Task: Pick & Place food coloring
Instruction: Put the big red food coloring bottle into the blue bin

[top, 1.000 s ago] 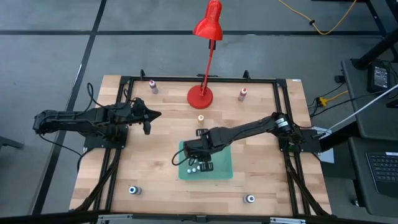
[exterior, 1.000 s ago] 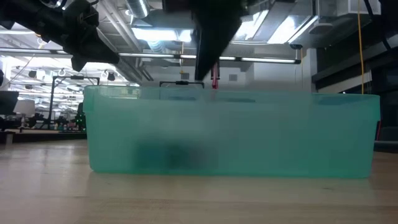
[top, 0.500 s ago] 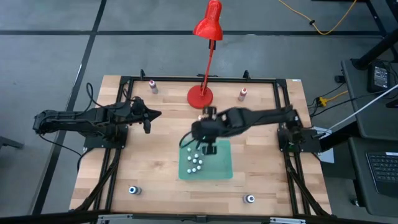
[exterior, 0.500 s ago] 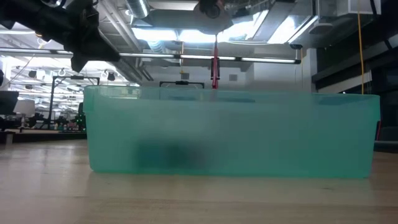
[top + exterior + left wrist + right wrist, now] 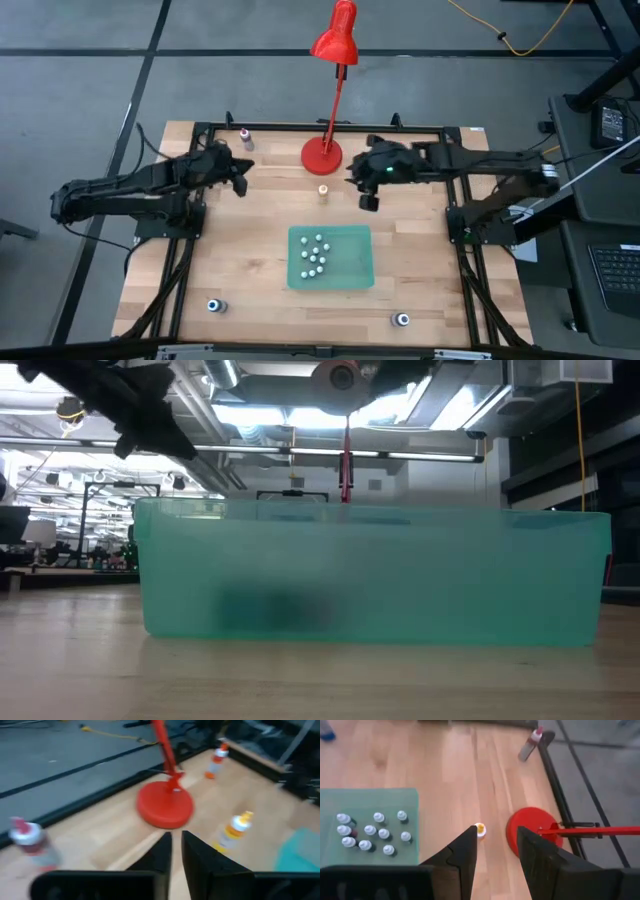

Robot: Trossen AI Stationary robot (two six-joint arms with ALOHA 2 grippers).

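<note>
Several tiny white-capped food coloring bottles [image 5: 316, 255] [image 5: 370, 832] stand inside the flat green tray [image 5: 355, 275] at mid-table. A yellow-capped bottle [image 5: 323, 190] [image 5: 480, 829] [image 5: 235, 830] stands alone on the wood between the tray and the red lamp base [image 5: 322, 155]. My right gripper [image 5: 365, 195] [image 5: 495, 845] hangs open and empty high over the table, to the right of that bottle. My left gripper [image 5: 243, 178] [image 5: 176, 845] is shut and empty, left of the lamp base, pointing toward it.
A pink-capped bottle [image 5: 245, 138] [image 5: 30, 840] stands near the far edge, left of the lamp. Two blue-capped bottles [image 5: 213, 305] [image 5: 402, 320] stand near the near edge. The lamp pole [image 5: 345, 470] rises behind the tray wall [image 5: 370, 575]. Bare wood lies left and right of the tray.
My right gripper has risen out of the tray and swung toward the far right, ending beside the lamp base; the bottles stay in the tray. My left gripper has shifted a little toward the far edge.
</note>
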